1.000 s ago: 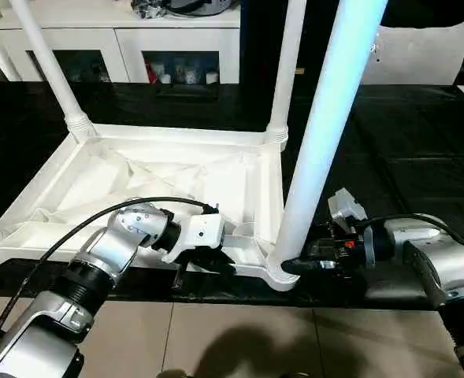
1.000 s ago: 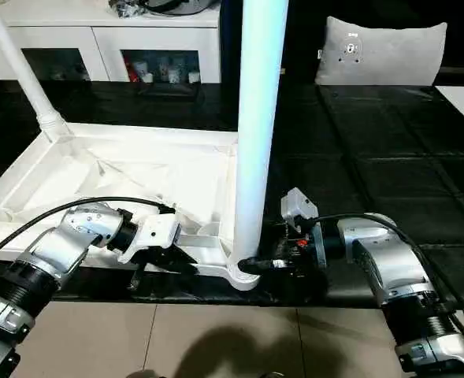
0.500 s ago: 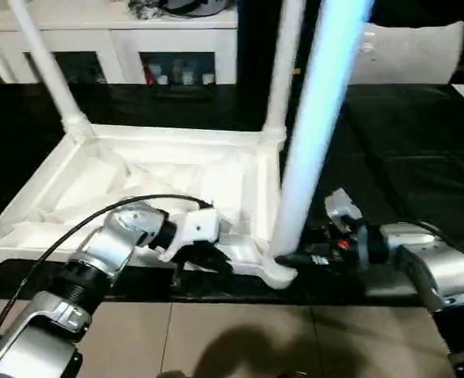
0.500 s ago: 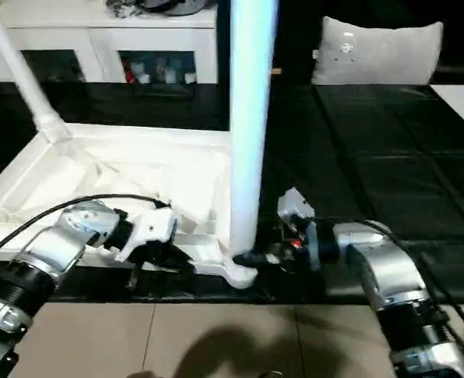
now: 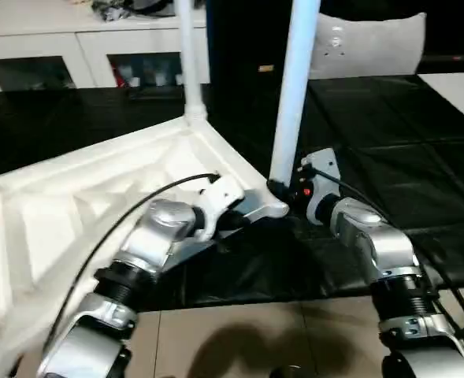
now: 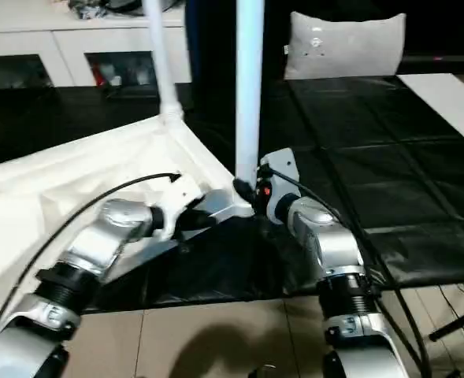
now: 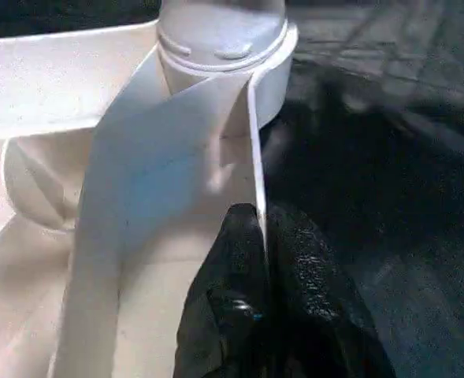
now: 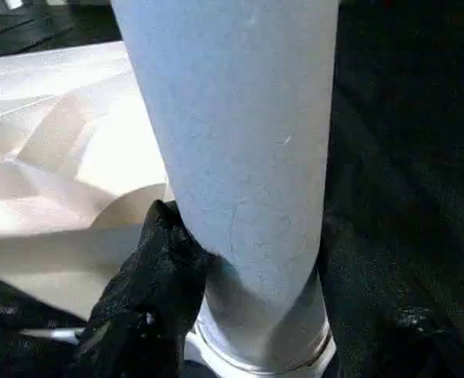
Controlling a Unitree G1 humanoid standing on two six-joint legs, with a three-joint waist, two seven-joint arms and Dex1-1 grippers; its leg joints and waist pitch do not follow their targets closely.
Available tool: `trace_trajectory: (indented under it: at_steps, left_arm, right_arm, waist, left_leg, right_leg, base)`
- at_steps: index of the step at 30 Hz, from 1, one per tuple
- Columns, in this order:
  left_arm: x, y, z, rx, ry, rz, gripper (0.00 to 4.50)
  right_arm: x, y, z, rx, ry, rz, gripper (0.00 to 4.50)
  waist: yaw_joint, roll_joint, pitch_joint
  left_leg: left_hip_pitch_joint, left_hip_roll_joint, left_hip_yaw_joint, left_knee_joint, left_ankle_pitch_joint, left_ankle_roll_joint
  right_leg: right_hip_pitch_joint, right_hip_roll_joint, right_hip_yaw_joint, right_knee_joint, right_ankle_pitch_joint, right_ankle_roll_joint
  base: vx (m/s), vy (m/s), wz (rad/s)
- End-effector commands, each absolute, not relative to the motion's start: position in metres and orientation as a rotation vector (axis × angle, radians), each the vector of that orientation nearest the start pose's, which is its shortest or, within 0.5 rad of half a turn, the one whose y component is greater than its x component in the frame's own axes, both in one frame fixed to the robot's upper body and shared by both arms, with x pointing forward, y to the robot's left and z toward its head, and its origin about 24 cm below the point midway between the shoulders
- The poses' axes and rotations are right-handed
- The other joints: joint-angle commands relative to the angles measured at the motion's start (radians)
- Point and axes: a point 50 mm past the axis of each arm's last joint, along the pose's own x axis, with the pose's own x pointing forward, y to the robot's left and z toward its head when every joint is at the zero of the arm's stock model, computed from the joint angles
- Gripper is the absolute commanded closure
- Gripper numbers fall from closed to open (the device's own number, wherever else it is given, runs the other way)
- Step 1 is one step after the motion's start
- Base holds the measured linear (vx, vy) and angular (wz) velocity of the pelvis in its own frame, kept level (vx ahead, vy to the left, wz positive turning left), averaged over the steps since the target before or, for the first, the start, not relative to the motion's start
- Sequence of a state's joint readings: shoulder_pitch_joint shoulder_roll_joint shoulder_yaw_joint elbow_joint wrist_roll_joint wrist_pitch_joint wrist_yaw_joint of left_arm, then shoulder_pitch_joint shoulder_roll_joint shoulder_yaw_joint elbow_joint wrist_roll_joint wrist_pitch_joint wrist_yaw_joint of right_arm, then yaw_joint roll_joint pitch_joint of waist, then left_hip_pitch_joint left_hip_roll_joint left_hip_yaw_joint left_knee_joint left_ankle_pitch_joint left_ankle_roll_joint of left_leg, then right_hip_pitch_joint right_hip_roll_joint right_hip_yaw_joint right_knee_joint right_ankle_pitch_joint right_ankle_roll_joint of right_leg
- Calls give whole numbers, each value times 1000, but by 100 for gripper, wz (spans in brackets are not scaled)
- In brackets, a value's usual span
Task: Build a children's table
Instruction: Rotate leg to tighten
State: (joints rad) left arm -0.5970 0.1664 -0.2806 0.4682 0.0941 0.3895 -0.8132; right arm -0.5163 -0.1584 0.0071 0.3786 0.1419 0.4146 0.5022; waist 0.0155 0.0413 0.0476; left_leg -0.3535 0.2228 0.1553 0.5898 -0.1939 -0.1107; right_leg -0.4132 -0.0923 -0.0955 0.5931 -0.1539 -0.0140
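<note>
I count one table top (image 5: pixel 98 197), lying upside down with its ribbed underside facing up, and two legs standing up out of it. The near leg (image 5: pixel 295 87) rises from the near right corner socket (image 5: pixel 275 206), and the far leg (image 5: pixel 188 55) rises from a socket further back and to the left. The top's left end runs toward me and out of view.

Both of my arms are at that near right corner. My left pincer (image 7: pixel 255 315) is closed on the thin upright edge of the top's rim, one black finger on each side of it, just beside the corner socket. My right pincer (image 8: pixel 216 276) is closed around the base of the near leg, just above the collar where the leg enters the socket. One black finger (image 8: pixel 157 272) lies pressed against the tube's side, and the leg fills the space between the fingers.

The table top rests on a black worktop (image 5: pixel 389 142) marked with a grid of seams. The worktop's near edge ends above a pale tiled floor (image 5: pixel 239 339). At the far side I see a white cabinet (image 5: pixel 74 39) with glass doors on the left. One grey cushion (image 5: pixel 365 43) stands further right.
</note>
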Motion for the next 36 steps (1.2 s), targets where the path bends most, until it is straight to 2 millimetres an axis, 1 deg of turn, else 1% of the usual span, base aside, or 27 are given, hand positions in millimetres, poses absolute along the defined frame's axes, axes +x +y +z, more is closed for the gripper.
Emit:
trace_trajectory:
  at_steps: [1, 2, 4, 5, 6, 7, 8, 9, 10, 11, 12, 14, 15, 17, 18, 19, 20, 23, 24, 25, 27, 28, 29, 30, 31, 34, 36]
  left_arm:
    - [325, 50, 74, 359, 342, -1113, 450]
    - [325, 51, 74, 376, 342, -1112, 450]
    - [325, 58, 71, 409, 352, -1112, 450]
    - [325, 58, 71, 412, 352, -1113, 450]
    - [325, 64, 70, 433, 354, -1116, 450]
    - [325, 66, 69, 438, 356, -1115, 450]
    - [326, 69, 68, 448, 359, -1115, 450]
    - [326, 70, 68, 451, 359, -1116, 450]
    - [326, 77, 66, 472, 360, -1129, 450]
    - [326, 79, 66, 479, 356, -1135, 450]
    - [325, 86, 65, 507, 355, -1164, 450]
    - [325, 88, 64, 513, 361, -1174, 450]
    - [324, 90, 63, 517, 363, -1182, 450]
    - [320, 95, 62, 549, 359, -1260, 450]
    - [316, 98, 61, 570, 355, -1311, 450]
    - [316, 98, 61, 570, 355, -1311, 450]
    - [312, 101, 60, 576, 361, -1375, 450]
    - [308, 104, 59, 583, 370, -1432, 450]
    - [307, 106, 59, 589, 380, -1459, 450]
    - [307, 106, 59, 589, 380, -1459, 450]
    - [302, 111, 58, 616, 398, -1529, 450]
    - [300, 114, 58, 636, 406, -1568, 450]
    - [299, 114, 57, 647, 407, -1582, 450]
    - [298, 115, 57, 659, 407, -1595, 450]
    - [298, 115, 57, 669, 409, -1606, 450]
    - [296, 117, 57, 686, 410, -1642, 450]
    - [294, 117, 57, 690, 411, -1673, 450]
  right_arm:
    - [330, -107, 55, 36, 351, 660, 200]
    - [329, -109, 57, 44, 341, 667, 187]
    - [328, -113, 59, 51, 319, 675, 167]
    - [328, -113, 59, 51, 318, 676, 152]
    - [328, -118, 59, 42, 310, 682, 143]
    - [328, -119, 59, 39, 308, 685, 143]
    - [327, -122, 59, 35, 309, 687, 133]
    - [327, -123, 59, 34, 310, 689, 121]
    - [324, -132, 59, 25, 312, 724, 108]
    - [323, -134, 59, 19, 314, 736, 99]
    - [318, -144, 59, -30, 321, 804, 94]
    - [316, -148, 60, -52, 324, 835, 88]
    - [314, -151, 60, -61, 325, 853, 64]
    - [310, -163, 64, -83, 323, 916, 50]
    - [308, -169, 67, -100, 322, 942, 43]
    - [308, -169, 67, -100, 322, 942, 32]
    - [307, -175, 71, -114, 317, 971, 12]
    - [304, -182, 75, -136, 315, 1030, 12]
    - [300, -185, 77, -138, 319, 1084, 12]
    - [300, -185, 77, -138, 319, 1084, 12]
    - [291, -188, 80, -129, 350, 1213, 12]
    - [289, -188, 80, -139, 370, 1253, 27]
    - [288, -188, 80, -149, 375, 1262, 47]
    - [289, -188, 79, -148, 382, 1268, 50]
    - [288, -187, 79, -149, 387, 1278, 59]
    - [288, -185, 78, -146, 396, 1310, 91]
    - [286, -181, 77, -143, 406, 1351, 104]
  waist:
    - [8, -15, -73]
    - [9, -15, -72]
    - [12, -15, -69]
    - [13, -11, -68]
    - [14, -11, -68]
    - [15, -12, -68]
    - [17, -8, -68]
    - [19, -9, -68]
    - [22, -6, -69]
    - [21, -8, -69]
    - [25, -8, -69]
    - [28, -9, -70]
    - [30, -10, -69]
    - [32, -13, -70]
    - [38, -12, -72]
    - [38, -12, -72]
    - [39, -12, -71]
    - [47, -12, -69]
    - [51, -12, -70]
    - [51, -12, -70]
    - [54, -12, -70]
    - [58, -14, -71]
    - [60, -14, -70]
    - [61, -15, -70]
    - [62, -15, -71]
    - [69, -14, -68]
    - [70, -15, -69]
  left_leg:
    - [-14, -13, 18, -58, -114, 78]
    - [-14, -13, 18, -58, -117, 79]
    - [-12, -13, 19, -60, -141, 78]
    - [-12, -14, 18, -60, -146, 75]
    - [-11, -13, 18, -61, -160, 71]
    - [-11, -13, 19, -61, -164, 71]
    - [-10, -12, 18, -62, -166, 68]
    - [-8, -12, 18, -62, -166, 66]
    - [-8, -11, 17, -62, -168, 64]
    - [-8, -11, 17, -63, -172, 66]
    - [-7, -11, 17, -61, -174, 69]
    - [-8, -10, 18, -60, -171, 74]
    - [-11, -10, 19, -60, -165, 76]
    - [-10, -11, 18, -59, -166, 81]
    - [-11, -8, 17, -58, -153, 89]
    - [-11, -8, 17, -58, -153, 89]
    - [-10, -7, 18, -58, -146, 91]
    - [-7, -5, 21, -58, -159, 90]
    - [-6, -5, 21, -58, -163, 91]
    - [-6, -5, 21, -58, -163, 91]
    - [-8, -3, 21, -58, -164, 94]
    - [-9, -3, 20, -58, -162, 98]
    - [-9, -2, 20, -58, -160, 101]
    - [-10, -2, 21, -58, -155, 100]
    - [-9, -2, 21, -57, -154, 98]
    - [-4, -2, 22, -59, -176, 81]
    - [-5, -1, 20, -61, -177, 76]
  right_leg:
    - [69, -32, 35, -68, -237, -191]
    - [69, -31, 35, -69, -240, -191]
    - [68, -32, 35, -73, -278, -180]
    - [68, -33, 35, -74, -290, -177]
    - [68, -33, 34, -78, -310, -167]
    - [67, -33, 35, -78, -313, -166]
    - [66, -33, 35, -77, -312, -166]
    - [65, -33, 36, -78, -309, -166]
    - [66, -33, 35, -76, -302, -169]
    - [67, -32, 36, -77, -298, -171]
    - [65, -31, 36, -76, -286, -176]
    - [67, -33, 38, -72, -263, -181]
    - [68, -34, 37, -71, -261, -187]
    - [69, -33, 35, -74, -272, -181]
    - [70, -36, 38, -69, -253, -186]
    - [70, -36, 38, -69, -253, -186]
    - [68, -35, 38, -67, -241, -194]
    - [65, -36, 38, -68, -265, -197]
    - [66, -35, 37, -69, -271, -197]
    - [66, -35, 37, -69, -271, -197]
    - [68, -35, 37, -67, -266, -199]
    - [70, -35, 37, -65, -264, -196]
    - [69, -35, 37, -66, -263, -195]
    - [67, -36, 38, -65, -265, -197]
    - [66, -36, 38, -65, -267, -197]
    - [62, -36, 38, -71, -322, -183]
    - [64, -36, 38, -69, -318, -181]
  base:
    - [0, 0, 0]
    - [0, 0, 0]
    - [0, 0, 0]
    - [0, 0, 0]
    - [0, 0, 0]
    - [0, 0, 0]
    - [0, 0, 0]
    - [0, 0, 0]
    - [0, 0, 0]
    - [0, 0, 0]
    - [0, 0, 0]
    - [0, 0, 0]
    - [0, 0, 0]
    - [0, 0, 0]
    - [0, 0, 0]
    - [0, 0, 0]
    - [0, 0, 0]
    - [0, 0, 0]
    - [0, 0, 0]
    - [0, 0, 0]
    - [0, 0, 0]
    - [0, 0, 0]
    - [0, 0, 0]
    - [0, 0, 0]
    - [0, 0, 0]
    - [0, 0, 0]
    - [0, 0, 0]
